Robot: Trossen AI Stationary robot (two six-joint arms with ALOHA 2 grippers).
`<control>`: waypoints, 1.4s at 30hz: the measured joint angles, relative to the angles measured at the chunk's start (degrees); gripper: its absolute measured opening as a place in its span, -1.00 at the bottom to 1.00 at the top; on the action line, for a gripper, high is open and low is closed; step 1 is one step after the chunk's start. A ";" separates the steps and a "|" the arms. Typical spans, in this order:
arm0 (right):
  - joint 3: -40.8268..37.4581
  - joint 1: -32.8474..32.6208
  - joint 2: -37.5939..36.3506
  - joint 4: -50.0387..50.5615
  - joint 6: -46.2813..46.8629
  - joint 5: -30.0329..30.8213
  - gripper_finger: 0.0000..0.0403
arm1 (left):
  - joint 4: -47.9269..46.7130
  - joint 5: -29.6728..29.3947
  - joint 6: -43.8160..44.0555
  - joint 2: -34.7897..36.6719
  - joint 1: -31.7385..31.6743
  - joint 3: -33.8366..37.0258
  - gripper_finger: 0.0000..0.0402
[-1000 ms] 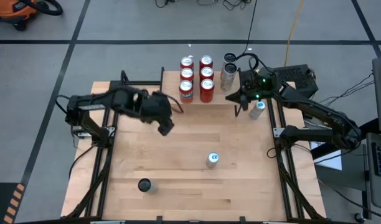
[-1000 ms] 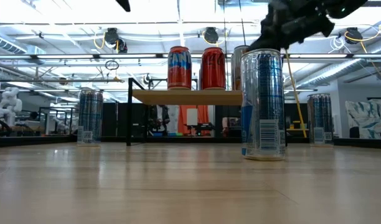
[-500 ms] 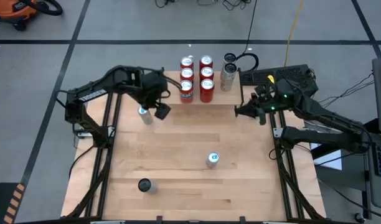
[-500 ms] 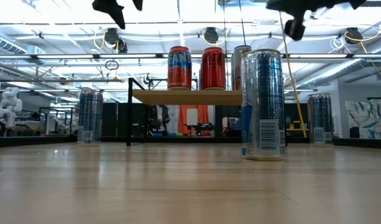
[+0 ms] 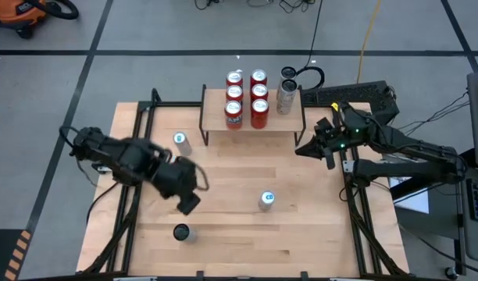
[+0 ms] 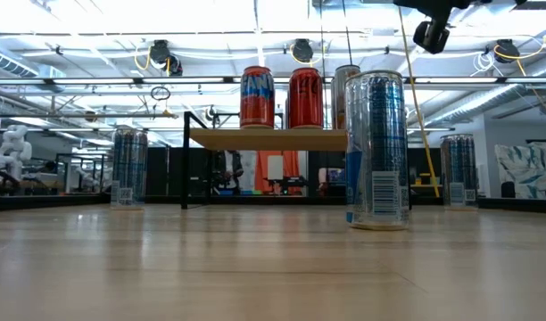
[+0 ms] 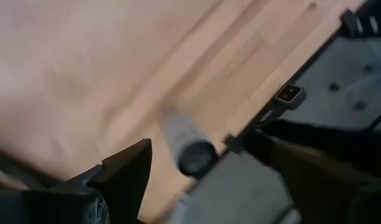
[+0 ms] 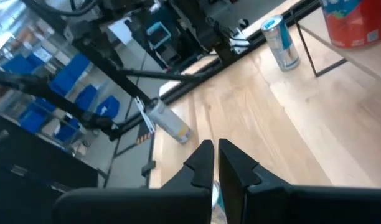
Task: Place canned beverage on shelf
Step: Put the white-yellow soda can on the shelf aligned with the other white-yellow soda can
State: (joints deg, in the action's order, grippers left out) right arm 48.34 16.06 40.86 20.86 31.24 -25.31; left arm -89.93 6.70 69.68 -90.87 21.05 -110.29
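From the high view, I have the left end effector spread open and empty over the counter. The black-topped can stands upright just toward the near edge from it, closest of the loose cans. The blue-topped can stands near the shelf's left leg, and the silver can at mid-counter. The right end effector hangs pinched shut and empty beside the shelf's right end, well apart from that black-topped can, so I judge the left arm the nearer one.

In the low view, the silver can stands tall in front; the shelf behind already carries red cans.

My left wrist view is blurred; one can shows ahead between the open fingers.

The right wrist view shows closed fingertips.
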 joint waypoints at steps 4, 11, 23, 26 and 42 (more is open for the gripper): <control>0.00 -1.36 0.25 0.60 -0.74 0.15 -0.99 | -0.01 0.41 14.97 -0.07 6.88 2.41 0.65; 0.00 -3.91 0.02 -0.16 3.64 1.08 -0.99 | 1.67 0.84 23.86 -2.60 12.71 5.50 0.65; 1.26 -14.67 1.35 -15.02 12.58 14.58 -0.99 | 1.94 -3.73 23.85 -10.38 14.76 5.57 0.65; 3.03 -16.67 3.05 -14.89 12.18 16.51 -0.99 | 1.85 -4.06 22.95 -11.72 14.72 5.57 0.65; 9.56 -23.66 15.65 -16.39 11.00 18.60 -0.99 | -0.15 -7.01 22.69 -14.63 18.85 6.68 0.65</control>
State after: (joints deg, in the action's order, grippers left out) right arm 57.89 -7.60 56.51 4.47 42.23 -6.71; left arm -90.08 -0.31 92.37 -105.50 39.90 -103.61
